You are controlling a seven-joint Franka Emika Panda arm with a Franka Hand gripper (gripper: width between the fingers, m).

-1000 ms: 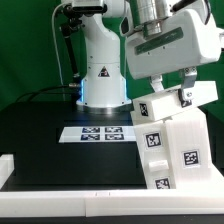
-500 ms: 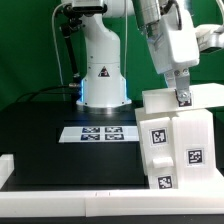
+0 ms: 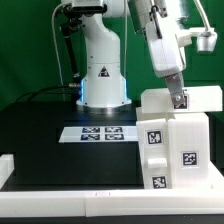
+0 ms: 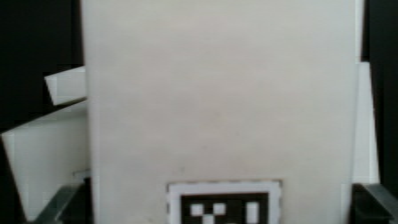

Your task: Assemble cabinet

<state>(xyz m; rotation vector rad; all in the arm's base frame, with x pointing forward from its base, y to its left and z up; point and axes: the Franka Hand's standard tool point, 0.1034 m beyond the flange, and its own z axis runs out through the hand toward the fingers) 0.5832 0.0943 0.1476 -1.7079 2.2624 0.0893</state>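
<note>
The cabinet, a large white box with marker tags on its front, stands at the exterior view's right. A white tagged cabinet piece lies level along its top. My gripper comes down from above and is shut on this piece near its middle. In the wrist view the same white piece fills the picture, with a marker tag low on it. My grey fingers show at either side of it. The cabinet's far side is hidden.
The marker board lies on the black table in front of the robot's white base. A white rim runs along the table's near edge and a white corner block sits at the exterior view's left.
The held piece was tilted above the cabinet a second ago. It now lies level on the cabinet's top and has shifted a little toward the exterior view's right with my gripper.
</note>
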